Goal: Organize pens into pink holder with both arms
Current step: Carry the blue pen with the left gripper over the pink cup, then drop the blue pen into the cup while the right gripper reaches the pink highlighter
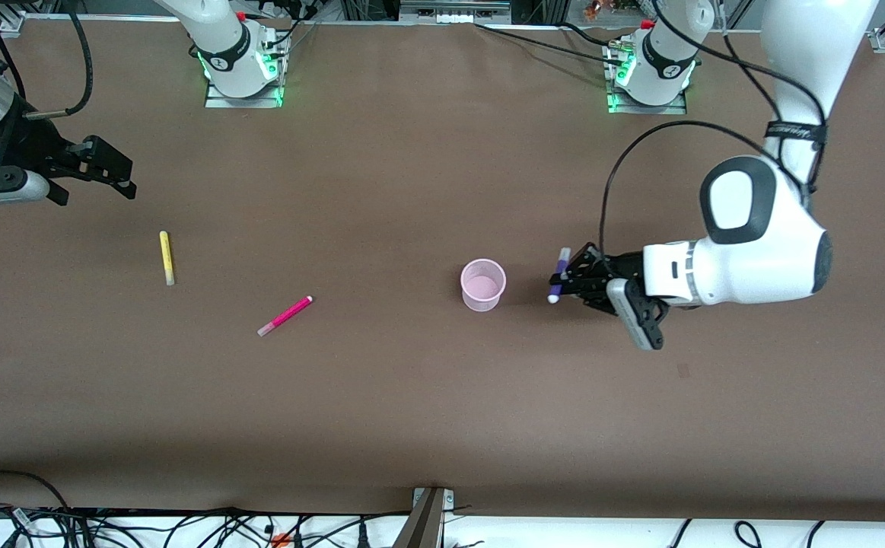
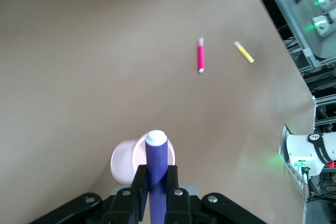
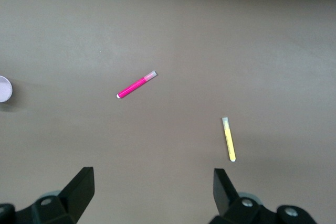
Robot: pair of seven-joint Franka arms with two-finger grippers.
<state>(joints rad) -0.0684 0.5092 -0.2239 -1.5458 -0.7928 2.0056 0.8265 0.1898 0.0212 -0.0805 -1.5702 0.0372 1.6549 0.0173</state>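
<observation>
The pink holder (image 1: 482, 285) stands upright mid-table. My left gripper (image 1: 568, 280) is shut on the dark purple pen (image 1: 558, 274) and holds it just beside the holder, toward the left arm's end. In the left wrist view the purple pen (image 2: 156, 163) stands between the fingers (image 2: 139, 184) with the holder (image 2: 125, 161) just past its pale tip. The magenta-pink pen (image 1: 284, 316) and the yellow pen (image 1: 167, 257) lie on the table toward the right arm's end. My right gripper (image 1: 124, 176) is open and empty, up over the table near the yellow pen. The green pen is out of view.
The right wrist view shows the magenta pen (image 3: 136, 84), the yellow pen (image 3: 228, 139) and the holder's edge (image 3: 4, 88) on the brown table (image 1: 412, 418). The arm bases (image 1: 240, 65) stand along the table's edge farthest from the front camera.
</observation>
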